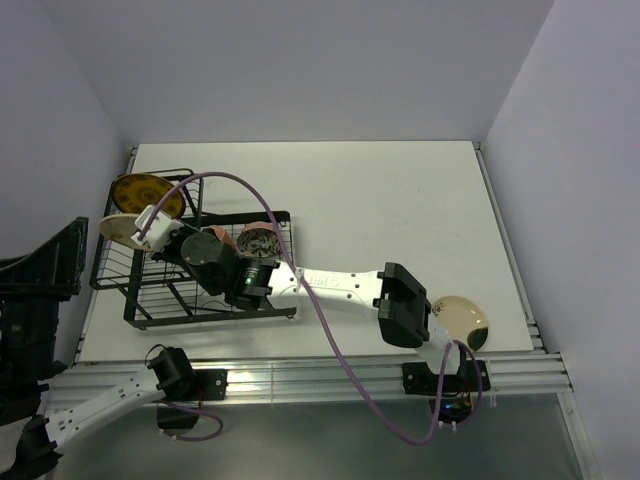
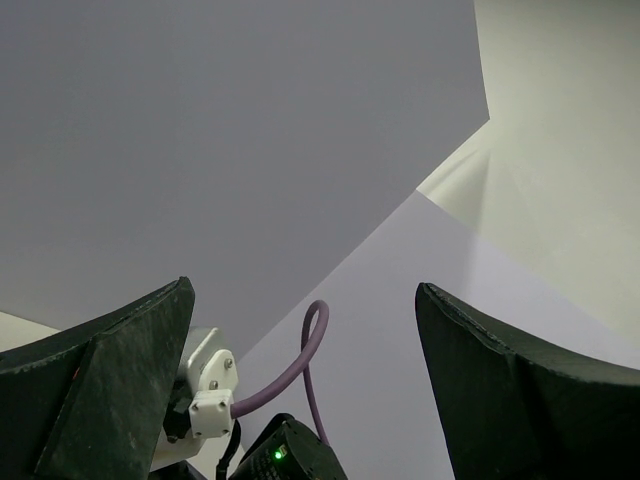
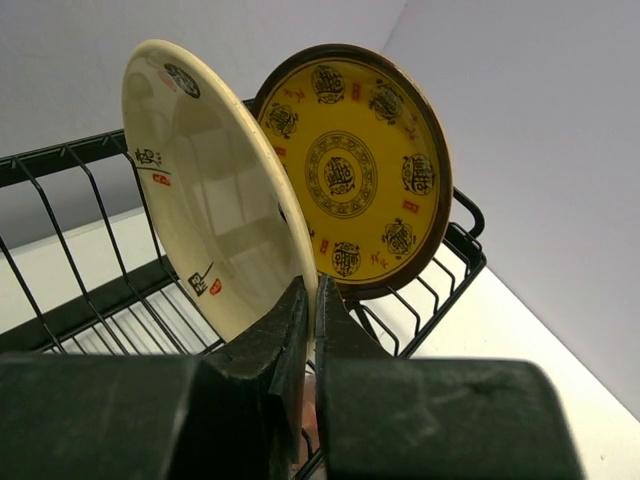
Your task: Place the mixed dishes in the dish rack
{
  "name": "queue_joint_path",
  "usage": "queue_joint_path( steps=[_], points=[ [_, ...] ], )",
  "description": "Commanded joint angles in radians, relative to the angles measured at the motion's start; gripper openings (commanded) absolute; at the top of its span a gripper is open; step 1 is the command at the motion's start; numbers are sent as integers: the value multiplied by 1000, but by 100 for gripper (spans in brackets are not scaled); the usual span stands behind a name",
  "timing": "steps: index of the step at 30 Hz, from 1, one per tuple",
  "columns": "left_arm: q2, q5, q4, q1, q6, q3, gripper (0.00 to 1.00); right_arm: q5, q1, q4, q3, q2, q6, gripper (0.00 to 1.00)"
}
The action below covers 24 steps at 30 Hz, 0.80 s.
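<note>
The black wire dish rack [image 1: 160, 300] stands at the table's left. A mustard-yellow patterned plate [image 1: 140, 192] stands upright at its far end, also in the right wrist view [image 3: 350, 170]. My right gripper [image 1: 150, 228] reaches across the rack and is shut on the rim of a cream plate [image 3: 210, 200], held upright just in front of the yellow plate. A dark patterned bowl [image 1: 262, 243] sits in the rack's right end, with a pinkish mug [image 1: 221, 236] beside it, partly hidden by my arm. A second cream plate [image 1: 462, 320] lies at the table's right front. My left gripper [image 2: 305, 290] is open and empty, pointing up at the walls.
The left arm [image 1: 168, 370] is raised high at the near left, off the table's front edge. My black left gripper is left of the table. The right arm's purple cable [image 1: 300, 270] loops over the rack. Rack wires [image 3: 90, 310] run below the held plate.
</note>
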Motion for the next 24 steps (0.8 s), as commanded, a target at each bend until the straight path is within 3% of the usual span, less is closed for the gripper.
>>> queue_joint_path(
  steps=[1, 7, 12, 17, 24],
  points=[
    [0, 7, -14, -1, -14, 25, 99, 48, 2, 45, -30, -91, 5, 8],
    [0, 14, -20, -1, -31, 22, 99, 51, 2, 78, -80, -130, 16, 26],
    [10, 20, -33, -1, -41, 28, 99, 48, 1, 75, -84, -136, 22, 49],
    [20, 31, -42, -1, -41, 33, 99, 41, 1, 106, -111, -160, 27, 65],
    [146, 106, -197, -1, -43, 154, 99, 171, -1, 178, -203, -294, 67, 72]
  ],
)
